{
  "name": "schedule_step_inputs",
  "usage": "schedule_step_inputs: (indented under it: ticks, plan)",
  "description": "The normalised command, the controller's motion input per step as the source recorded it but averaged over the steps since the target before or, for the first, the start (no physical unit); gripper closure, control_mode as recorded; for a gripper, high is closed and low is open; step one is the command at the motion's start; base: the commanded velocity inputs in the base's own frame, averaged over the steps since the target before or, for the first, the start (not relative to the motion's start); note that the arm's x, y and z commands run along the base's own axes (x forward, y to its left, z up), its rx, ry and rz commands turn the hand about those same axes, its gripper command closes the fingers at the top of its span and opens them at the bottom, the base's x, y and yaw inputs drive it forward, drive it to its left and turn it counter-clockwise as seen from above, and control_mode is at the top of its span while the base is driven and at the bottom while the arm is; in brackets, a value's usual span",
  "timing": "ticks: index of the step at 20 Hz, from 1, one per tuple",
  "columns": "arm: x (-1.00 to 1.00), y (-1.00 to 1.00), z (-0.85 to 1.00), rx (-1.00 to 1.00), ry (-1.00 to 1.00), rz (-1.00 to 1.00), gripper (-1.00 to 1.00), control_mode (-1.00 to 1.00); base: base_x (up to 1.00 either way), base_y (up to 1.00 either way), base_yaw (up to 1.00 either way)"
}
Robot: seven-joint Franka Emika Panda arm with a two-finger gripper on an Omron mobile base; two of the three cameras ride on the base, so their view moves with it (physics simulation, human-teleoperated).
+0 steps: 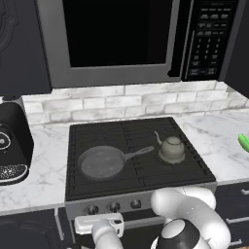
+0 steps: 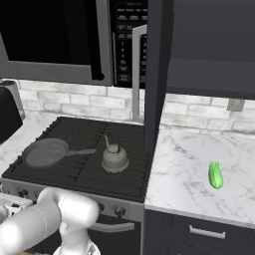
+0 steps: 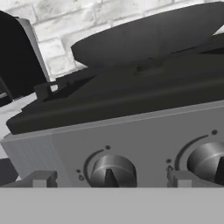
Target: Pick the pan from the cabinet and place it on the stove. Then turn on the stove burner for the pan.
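Hand view puts the gripper (image 3: 109, 181) low at the stove (image 1: 141, 171) front, its tips flanking one knob (image 3: 113, 171) with a second knob (image 3: 209, 162) just to the side. The pan (image 1: 103, 162) already sits on the front-left grate, near the kettle (image 1: 170, 148). The risk, as I judge it, is twisting the wrong knob and lighting a burner the pan isn't on; which dial serves which burner can't be read here. The jaws stand wide apart, empty, seemingly not touching the knob.

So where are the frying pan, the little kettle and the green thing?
Round dark-grey frying pan (image 1: 101, 163): left base view, its flat bottom.
Small pale-grey kettle (image 1: 171, 148): left base view, its body.
Small green object (image 2: 215, 175): right base view, its middle.
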Motion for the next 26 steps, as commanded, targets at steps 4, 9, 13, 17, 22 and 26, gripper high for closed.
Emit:
schedule_step_inputs:
  ticks: [4, 9, 13, 17, 22, 26]
  plan:
    - [0.00, 0.06, -0.03, 0.00, -0.03, 0.00, -1.00, -1.00, 0.00, 0.00, 0.00]
    - [0.03, 0.00, -0.06, 0.00, -0.01, -0.01, -1.00, -1.00, 0.00, 0.00, 0.00]
    - [0.08, 0.00, -0.05, 0.00, -0.02, 0.00, -1.00, -1.00, 0.00, 0.00, 0.00]
    - [0.08, 0.00, -0.05, 0.00, -0.03, 0.00, -1.00, -1.00, 0.00, 0.00, 0.00]
    - [0.08, 0.01, -0.11, 0.00, -0.03, 0.00, -1.00, -1.00, 0.00, 0.00, 0.00]
    - [0.11, 0.01, -0.10, 0.00, -0.03, 0.00, -1.00, -1.00, 0.00, 0.00, 0.00]
